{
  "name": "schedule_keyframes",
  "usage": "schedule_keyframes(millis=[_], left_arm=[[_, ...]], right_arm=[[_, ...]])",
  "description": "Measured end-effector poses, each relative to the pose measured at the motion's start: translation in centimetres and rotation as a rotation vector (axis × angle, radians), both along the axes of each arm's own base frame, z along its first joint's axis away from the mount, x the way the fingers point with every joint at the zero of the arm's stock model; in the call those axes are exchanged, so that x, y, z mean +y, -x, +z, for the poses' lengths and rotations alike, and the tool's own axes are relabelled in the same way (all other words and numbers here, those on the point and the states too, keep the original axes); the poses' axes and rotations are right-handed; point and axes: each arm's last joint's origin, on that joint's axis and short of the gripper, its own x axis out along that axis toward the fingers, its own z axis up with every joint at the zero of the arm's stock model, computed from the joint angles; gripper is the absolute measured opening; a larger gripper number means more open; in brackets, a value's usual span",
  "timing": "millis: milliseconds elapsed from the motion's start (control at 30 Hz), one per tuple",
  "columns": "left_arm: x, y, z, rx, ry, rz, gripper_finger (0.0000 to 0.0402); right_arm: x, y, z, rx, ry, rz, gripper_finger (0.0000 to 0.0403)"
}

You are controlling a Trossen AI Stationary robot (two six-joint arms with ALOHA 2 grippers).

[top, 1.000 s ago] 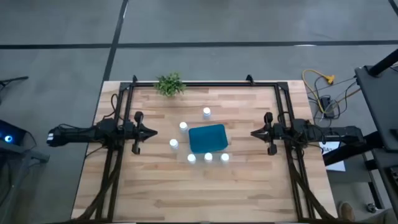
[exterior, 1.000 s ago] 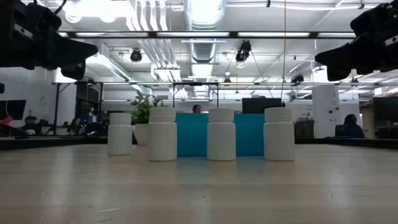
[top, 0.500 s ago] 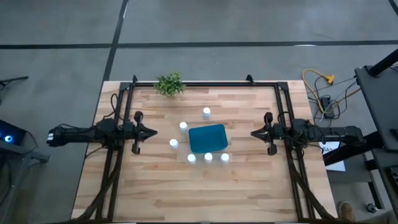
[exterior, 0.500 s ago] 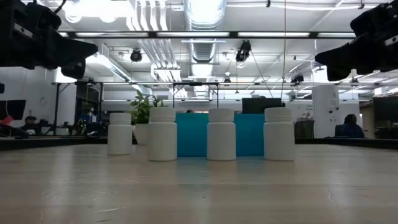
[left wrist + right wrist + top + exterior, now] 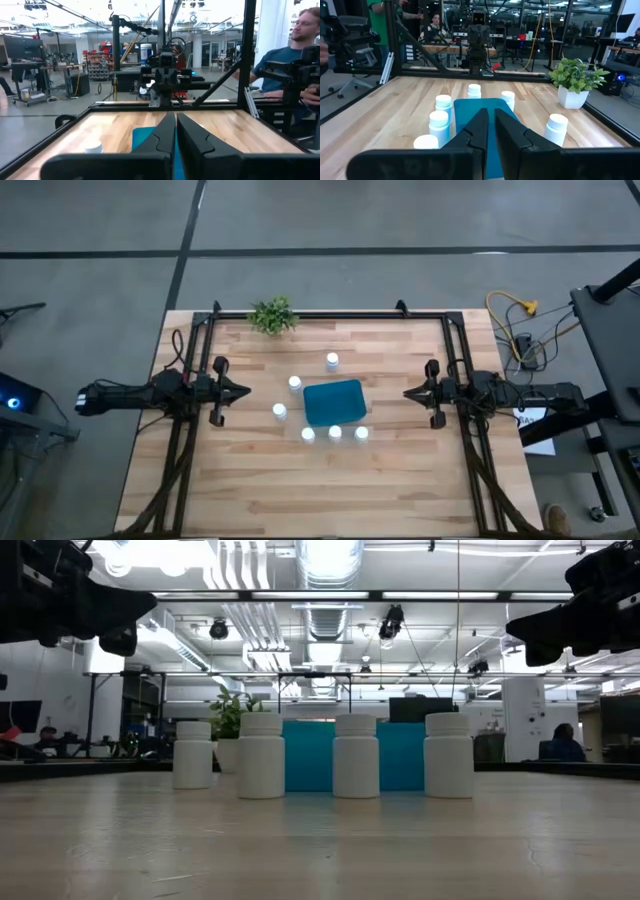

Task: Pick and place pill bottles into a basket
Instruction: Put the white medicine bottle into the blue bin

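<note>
Pale wooden planks make up the desk (image 5: 250, 480), framed by a black metal rail, standing on a grey concrete floor (image 5: 100, 230); a small leafy green plant (image 5: 273, 315) sits at its far edge; near the middle rests the basket (image 5: 334, 402), a teal rectangular bin with rounded corners and smooth walls; six pill bottles, small white cylinders with round caps, stand upright around it, none inside: three in a row along its near side (image 5: 335, 433), two to its left (image 5: 280, 411), one just beyond its far edge (image 5: 332, 361); the left end effector (image 5: 246, 391) hangs over the left part of the desk, well apart from the bottles, its dark fingers (image 5: 162, 135) pressed together on nothing; the right end effector (image 5: 409, 393) hangs over the right part, pointing toward the basket, fingers (image 5: 479, 127) nearly touching, only a thin slit between, holding nothing; beyond the desk lies an open workshop with people seated.
</note>
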Motion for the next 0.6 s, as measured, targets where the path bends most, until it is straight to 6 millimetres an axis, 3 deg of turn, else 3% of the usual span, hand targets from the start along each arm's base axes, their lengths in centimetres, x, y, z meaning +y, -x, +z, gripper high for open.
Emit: schedule_keyframes(millis=[600], left_arm=[[-0.01,0.00,0.03,-0.003,-0.004,-0.004,0.0000]], right_arm=[[-0.16,0.00,0.11,-0.011,0.003,-0.055,0.0022]])
